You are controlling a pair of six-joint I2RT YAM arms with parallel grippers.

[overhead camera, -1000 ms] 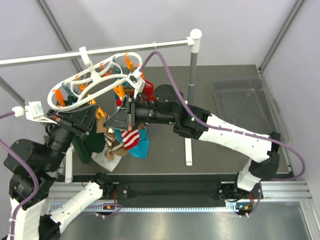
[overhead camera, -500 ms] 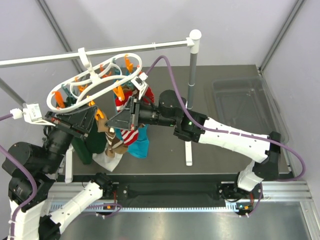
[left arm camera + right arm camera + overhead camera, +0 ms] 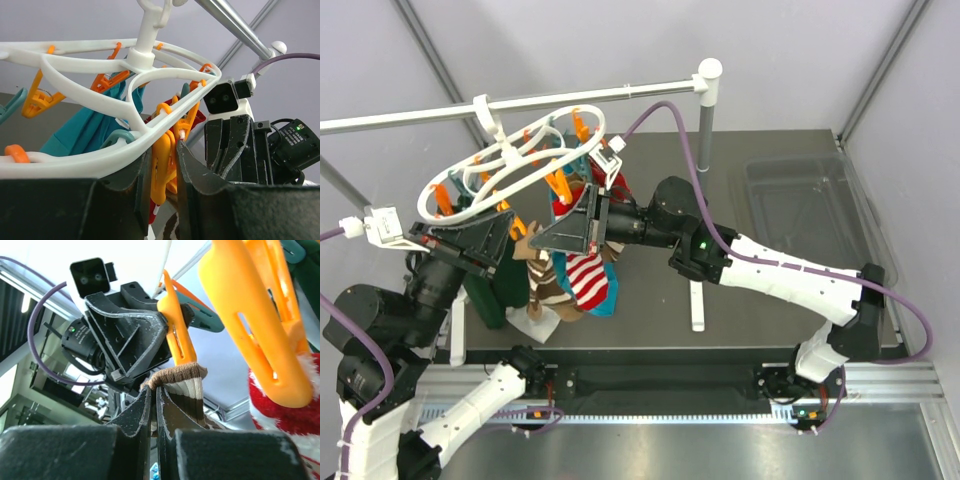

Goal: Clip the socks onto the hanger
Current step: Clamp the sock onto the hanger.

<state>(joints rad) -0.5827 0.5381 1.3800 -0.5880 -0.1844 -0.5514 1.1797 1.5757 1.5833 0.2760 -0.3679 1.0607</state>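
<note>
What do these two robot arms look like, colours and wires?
The left arm and right arm are white shells with black joints. The left gripper and right gripper are black, two-fingered. A purple cable loops to each wrist; a small green light glows on the right arm.

The hanger (image 3: 515,160) hangs from the rail (image 3: 420,113) at the far left, above the desk (image 3: 770,150). Under it the socks (image 3: 585,275) hang between the left end effector (image 3: 163,150), on their left, and the right end effector (image 3: 154,395), on their right. A clothespin (image 3: 161,167) sits between the left one's fingers (image 3: 194,167), a sock cuff (image 3: 186,384) between the right one's
</note>
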